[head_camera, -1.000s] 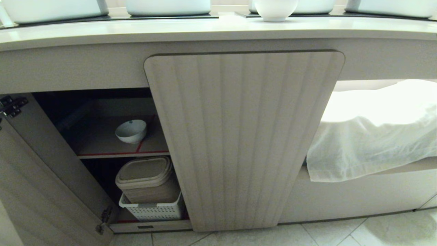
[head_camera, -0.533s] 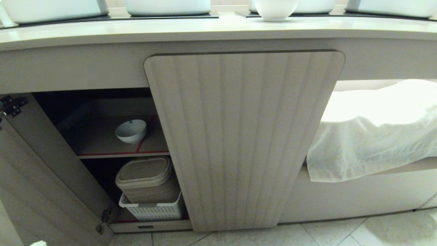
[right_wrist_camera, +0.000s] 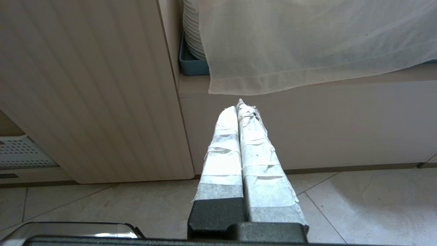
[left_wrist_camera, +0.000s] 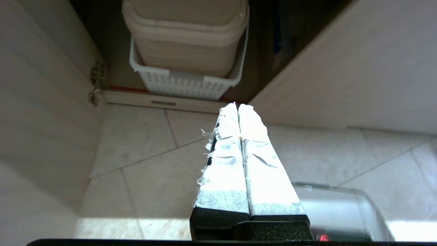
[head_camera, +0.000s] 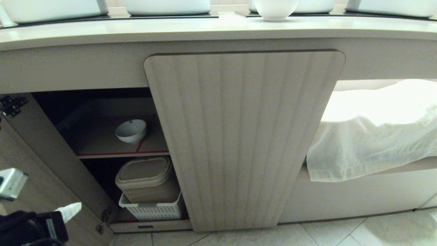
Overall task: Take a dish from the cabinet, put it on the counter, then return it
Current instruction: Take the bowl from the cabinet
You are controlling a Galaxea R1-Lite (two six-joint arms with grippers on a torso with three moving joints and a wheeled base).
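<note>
Left gripper point(left_wrist_camera: 238, 106) pinched closed, empty, low by the open cabinet point(head_camera: 239, 136) door, over floor tiles. Right gripper point(right_wrist_camera: 239, 106) closed too, empty, parked low. Dish point(head_camera: 131, 131) on upper shelf near its red-lined front edge. Counter point(head_camera: 211, 29) above.

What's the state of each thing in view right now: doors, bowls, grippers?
left cabinet door: swung open
middle cabinet door: closed
dish: upright on the upper shelf, untouched
second bowl: upright on the counter
lidded bin: closed, in the white basket
left gripper: shut, empty, low by the open door
right gripper: shut, empty
</note>
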